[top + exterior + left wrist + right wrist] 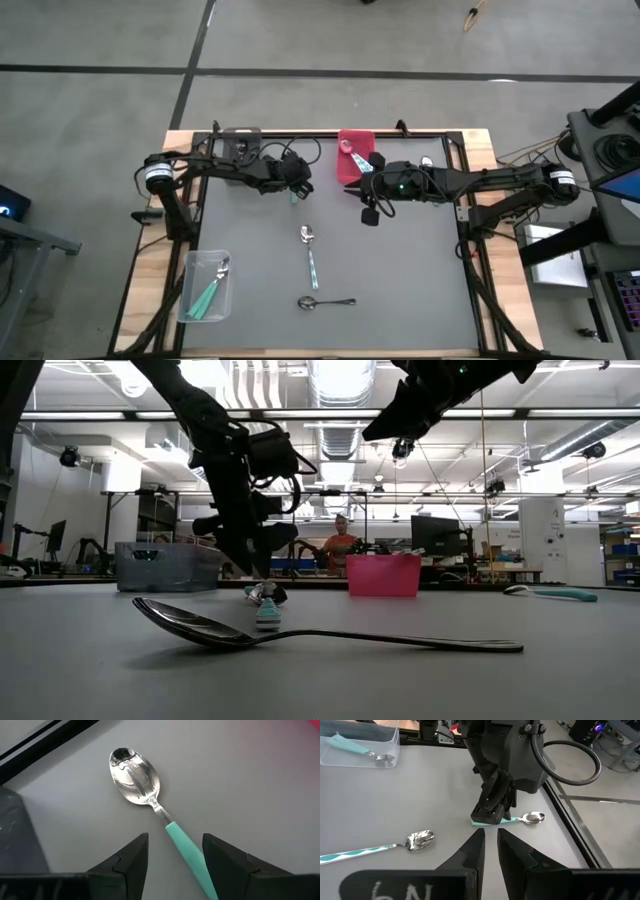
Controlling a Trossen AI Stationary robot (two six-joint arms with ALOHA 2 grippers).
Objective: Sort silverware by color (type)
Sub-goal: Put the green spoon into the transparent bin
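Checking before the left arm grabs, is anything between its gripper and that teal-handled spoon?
Nothing visible. The left gripper is open, its fingers straddling the teal-handled spoon on bare table. The right gripper waits off to the side.

White handwritten marks stood on the right gripper's dark body, behind its fingers. They looked like "6N". Nothing else was legible.
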